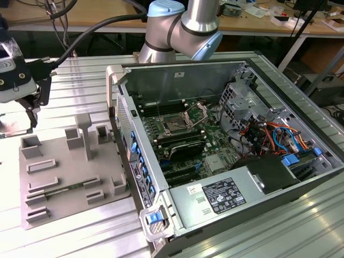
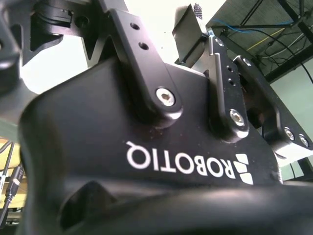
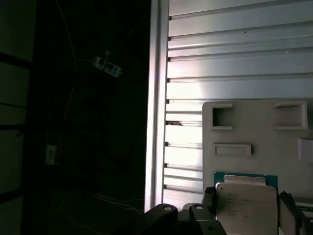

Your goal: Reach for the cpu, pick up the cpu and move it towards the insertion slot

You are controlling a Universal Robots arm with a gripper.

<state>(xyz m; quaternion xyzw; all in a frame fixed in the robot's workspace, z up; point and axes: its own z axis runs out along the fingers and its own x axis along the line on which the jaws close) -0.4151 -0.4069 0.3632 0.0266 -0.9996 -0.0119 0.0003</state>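
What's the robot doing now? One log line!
pincer: shut on cpu | where: over grey tray | insertion slot: not reached

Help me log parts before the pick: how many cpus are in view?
1. The cpu is in the first wrist view, over the grey tray, near the tray's edge beside the slatted table. More may be hidden inside the open computer case.
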